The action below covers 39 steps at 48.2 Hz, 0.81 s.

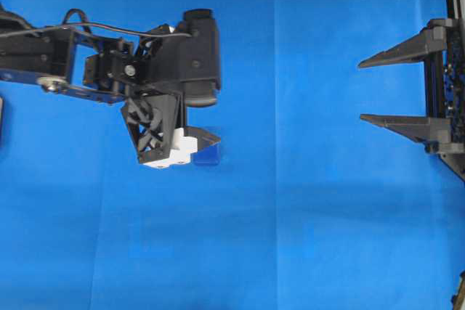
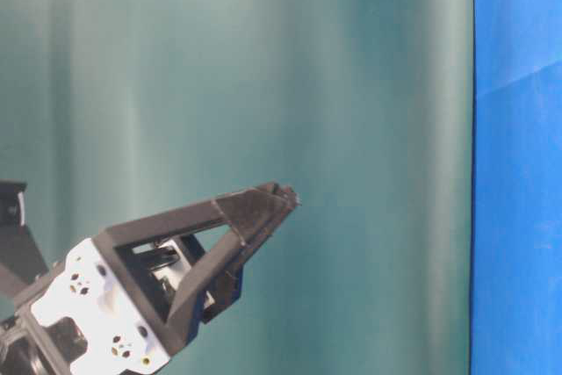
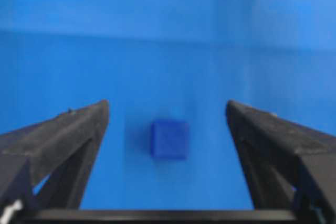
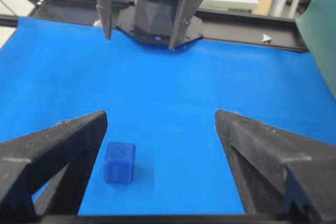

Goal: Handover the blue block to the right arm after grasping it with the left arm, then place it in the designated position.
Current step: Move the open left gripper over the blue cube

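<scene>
The blue block (image 1: 208,155) lies on the blue cloth. My left gripper (image 1: 197,147), the one with white blocks, hangs over it tilted well off straight down. In the left wrist view the block (image 3: 169,139) sits on the cloth below and midway between the open fingers of the gripper (image 3: 168,111), touching neither. My right gripper (image 1: 362,91), all black, stands open at the right edge, far from the block. From the right wrist the block (image 4: 119,162) shows near the left finger of that gripper (image 4: 160,119), and the left gripper (image 4: 139,43) hangs open beyond it.
The blue cloth (image 1: 305,237) covers the whole table. A green backdrop (image 2: 263,85) fills the table-level view, with one finger (image 2: 250,217) of the left gripper in front of it. The left arm's base (image 4: 160,22) and a black frame rail (image 4: 252,22) stand at the far edge.
</scene>
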### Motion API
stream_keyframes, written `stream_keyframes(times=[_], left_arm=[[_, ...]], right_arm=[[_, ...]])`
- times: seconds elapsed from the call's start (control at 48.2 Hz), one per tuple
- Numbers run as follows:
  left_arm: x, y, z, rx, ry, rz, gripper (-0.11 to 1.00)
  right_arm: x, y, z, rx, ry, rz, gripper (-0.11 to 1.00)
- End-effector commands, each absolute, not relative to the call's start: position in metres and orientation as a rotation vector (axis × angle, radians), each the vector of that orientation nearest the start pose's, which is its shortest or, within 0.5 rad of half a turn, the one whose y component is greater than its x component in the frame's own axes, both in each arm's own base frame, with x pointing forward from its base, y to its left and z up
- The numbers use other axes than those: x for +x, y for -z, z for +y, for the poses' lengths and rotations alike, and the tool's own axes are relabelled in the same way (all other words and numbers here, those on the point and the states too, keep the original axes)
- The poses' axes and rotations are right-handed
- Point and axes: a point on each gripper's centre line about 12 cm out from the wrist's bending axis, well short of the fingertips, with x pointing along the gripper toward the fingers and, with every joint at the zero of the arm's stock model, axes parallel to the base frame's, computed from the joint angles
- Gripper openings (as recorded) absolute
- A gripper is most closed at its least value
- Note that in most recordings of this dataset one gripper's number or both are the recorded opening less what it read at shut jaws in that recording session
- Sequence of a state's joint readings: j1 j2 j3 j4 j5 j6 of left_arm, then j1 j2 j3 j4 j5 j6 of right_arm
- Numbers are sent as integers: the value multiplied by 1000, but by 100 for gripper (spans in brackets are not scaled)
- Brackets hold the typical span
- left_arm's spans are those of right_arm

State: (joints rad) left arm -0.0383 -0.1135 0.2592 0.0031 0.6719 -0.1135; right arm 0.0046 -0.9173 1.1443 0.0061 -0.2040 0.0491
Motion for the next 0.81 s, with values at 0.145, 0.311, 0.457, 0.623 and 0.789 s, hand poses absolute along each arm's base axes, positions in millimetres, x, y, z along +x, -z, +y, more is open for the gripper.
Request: stream_keyframes(times=[0.145,0.311,0.457,0.623,0.789], left_arm=[[407,-319,-17,-86,-9,823,93],[406,-319,-17,-86,-10,825,93],[406,-319,-17,-86,-10,826,93],[406,-319,-16,-88,-12,826,93],[406,-319,-17,-89,-11,826,93]], right_arm=[[211,-296,1,58,-5,0,98],[211,-296,1,58,-5,0,98],[211,-297,1,58,-5,-1,98],[211,-296,1,58,-5,-1,98],[211,-297,1,58,-5,-3,98]])
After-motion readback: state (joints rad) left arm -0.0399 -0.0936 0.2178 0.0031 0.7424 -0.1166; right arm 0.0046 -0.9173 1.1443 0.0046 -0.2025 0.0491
